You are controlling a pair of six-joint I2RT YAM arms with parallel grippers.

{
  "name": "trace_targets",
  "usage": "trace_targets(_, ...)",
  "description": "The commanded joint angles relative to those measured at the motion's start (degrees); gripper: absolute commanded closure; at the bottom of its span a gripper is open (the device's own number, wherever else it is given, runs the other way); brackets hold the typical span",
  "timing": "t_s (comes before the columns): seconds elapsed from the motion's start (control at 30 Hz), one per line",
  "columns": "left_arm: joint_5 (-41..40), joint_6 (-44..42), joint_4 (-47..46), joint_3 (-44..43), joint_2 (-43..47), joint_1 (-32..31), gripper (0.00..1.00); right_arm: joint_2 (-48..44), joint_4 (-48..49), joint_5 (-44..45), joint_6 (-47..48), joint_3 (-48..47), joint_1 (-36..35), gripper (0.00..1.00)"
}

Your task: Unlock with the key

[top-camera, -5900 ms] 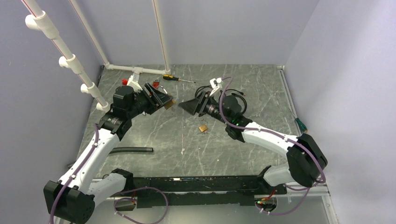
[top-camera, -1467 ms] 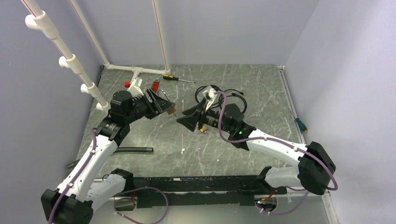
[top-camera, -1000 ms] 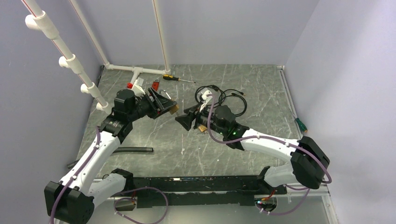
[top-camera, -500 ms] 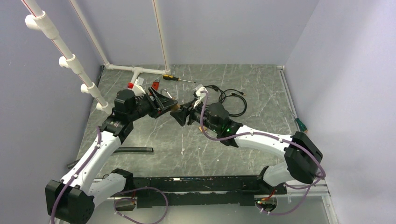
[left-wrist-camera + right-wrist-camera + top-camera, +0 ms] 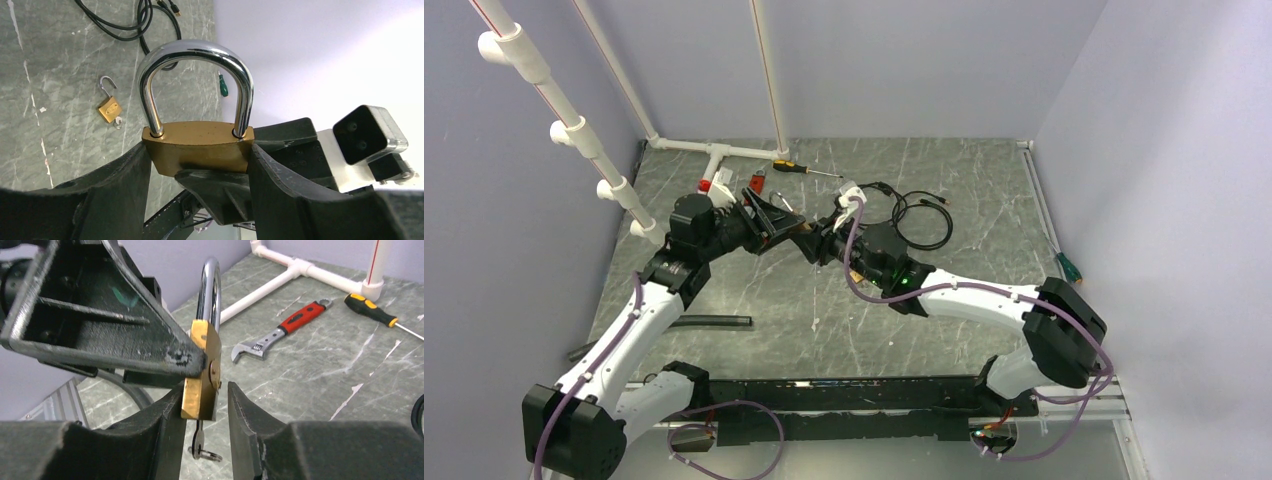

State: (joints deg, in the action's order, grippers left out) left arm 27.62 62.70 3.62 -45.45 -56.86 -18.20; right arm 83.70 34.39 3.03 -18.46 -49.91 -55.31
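Bright, even light; glare on padlock (image 5: 197,150); blurred foreground.

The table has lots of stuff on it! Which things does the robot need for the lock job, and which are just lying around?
For the job: big brass padlock in the left gripper; key hanging under it; right gripper, fingers either side of it.

Lying about: small padlock, wrench, yellow screwdriver, green screwdriver, black cable, black tube.
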Motion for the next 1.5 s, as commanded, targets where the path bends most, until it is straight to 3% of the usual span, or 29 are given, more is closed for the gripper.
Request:
trace_targets(0.0, 2.47, 1.64, -8.78, -0.82, 1.66, -0.09, 1.0, -0.02, 6.72, 3.31, 0.34, -0.64, -0.32, 0.64)
trace_targets(0.13, 2.39, 2.68, -10.63, 0.17, 1.38, -0.09, 1.0, 0.94, 7.79, 3.05, 0.77, -1.09, -0.33, 0.65)
trace_targets(0.33, 1.88, 2.24, -9.79, -0.11, 1.48, -0.08, 1.0, 1.32, 6.76, 2.11, 1.05, -1.06, -0.33, 0.95)
trace_targets(0.43, 1.66, 0.97, -8.01, -0.92, 1.24, -0.09, 0.98, 0.44, 6.93, 1.86, 1.05, 0.01, -0.33, 1.0)
trace_targets(0.5, 2.23, -0.48, -5.59, -2.13, 0.56, -0.09, 0.86, -0.42, 7.05, 1.55, 1.18, 0.89, -0.33, 1.0)
trace_targets(0.6, 4.34, -3.68, -3.84, -3.32, -0.3, -0.09, 0.33, -2.44, 6.41, 1.63, 1.2, 2.21, -0.33, 1.0)
trace_targets(0.63, 4.2, -4.58, -2.43, -3.4, -0.05, -0.09, 0.2, -2.95, 6.06, 2.02, 0.96, 2.67, -0.33, 1.0)
trace_targets(0.7, 2.88, -6.13, -0.38, -3.41, 0.96, -0.09, 0.06, -4.12, 4.25, 2.92, 0.75, 3.39, -0.24, 1.0)
trace_targets(0.83, 0.22, -10.39, 6.32, -5.66, 2.78, -0.01, 0.01, -6.55, 2.49, 3.75, 0.34, 5.87, -0.16, 1.0)
trace_targets(1.1, -8.69, -18.7, 16.32, -7.66, 7.64, 0.0, 0.12, -11.87, 1.19, 3.86, -1.13, 11.34, 0.11, 1.0)
trace_targets(1.17, -8.01, -19.69, 18.1, -8.24, 7.77, 0.0, 0.2, -13.02, 1.35, 4.59, -1.14, 12.62, 0.2, 1.0)
trace_targets(1.27, -5.82, -21.3, 21.09, -8.67, 6.83, 0.0, 0.53, -14.37, 1.35, 5.23, -1.06, 13.48, 0.36, 1.0)
trace_targets(1.37, -4.83, -23.37, 24.05, -8.39, 4.32, 0.0, 0.99, -15.84, 1.1, 5.01, -1.13, 13.65, 0.46, 1.0)
trace_targets(1.47, -3.1, -24.93, 26.96, -8.75, 0.54, 0.0, 1.0, -17.07, 1.22, 4.2, -1.32, 13.66, 0.53, 1.0)
